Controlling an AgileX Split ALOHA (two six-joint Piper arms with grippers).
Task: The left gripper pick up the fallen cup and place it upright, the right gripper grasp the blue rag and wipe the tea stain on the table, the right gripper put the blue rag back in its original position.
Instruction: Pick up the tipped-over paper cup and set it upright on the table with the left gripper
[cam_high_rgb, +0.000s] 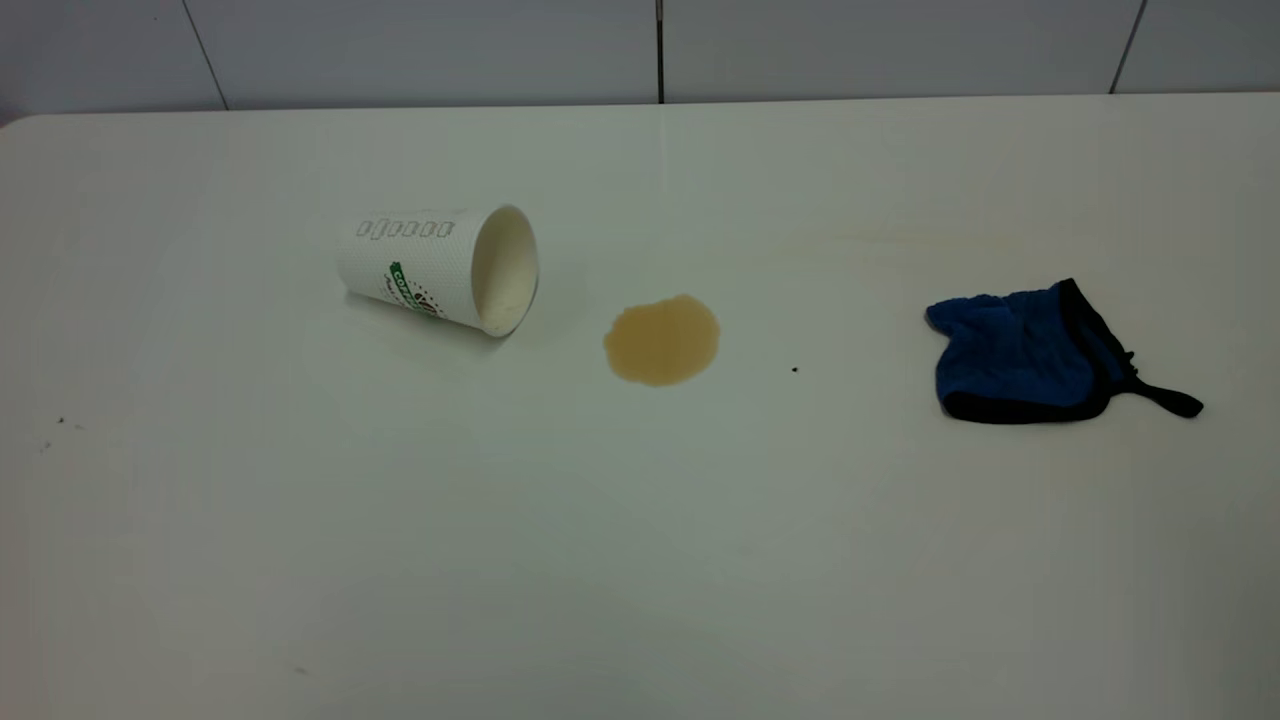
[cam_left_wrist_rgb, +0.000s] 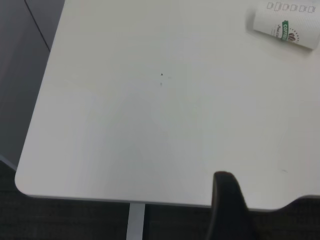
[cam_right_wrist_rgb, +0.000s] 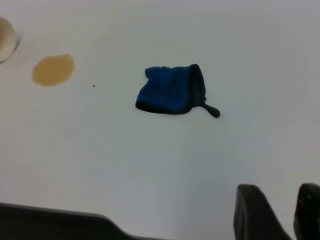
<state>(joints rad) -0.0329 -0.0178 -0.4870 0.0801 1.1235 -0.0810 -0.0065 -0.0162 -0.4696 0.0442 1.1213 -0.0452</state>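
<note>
White table (cam_high_rgb: 640, 560) with rounded corners, grey panelled wall behind its far edge. A few tiny dark specks on the surface.

Cup (cam_high_rgb: 440, 268) lies on its side in the left half of the table, nearer the far edge than the near one, open mouth facing the table's middle, green banner logo showing on its lower flank. Tea stain (cam_high_rgb: 661, 340): roundish tan puddle just beside the cup's mouth, not touching it, roughly mid-table. Blue rag (cam_high_rgb: 1020, 355) lies crumpled in the right half, well apart from the stain, black edging and short strap pointing toward the right edge. One dark speck (cam_high_rgb: 795, 370) between stain and rag.

Left gripper (cam_left_wrist_rgb: 230, 210): only one black finger shows, over the table's near left edge, far from the cup (cam_left_wrist_rgb: 286, 26); the fingers stand open.

Right gripper (cam_right_wrist_rgb: 282, 212): two black fingers visible over the near edge, a narrow gap between them, holding nothing; rag (cam_right_wrist_rgb: 171, 90) and stain (cam_right_wrist_rgb: 53, 69) lie well ahead of it.
</note>
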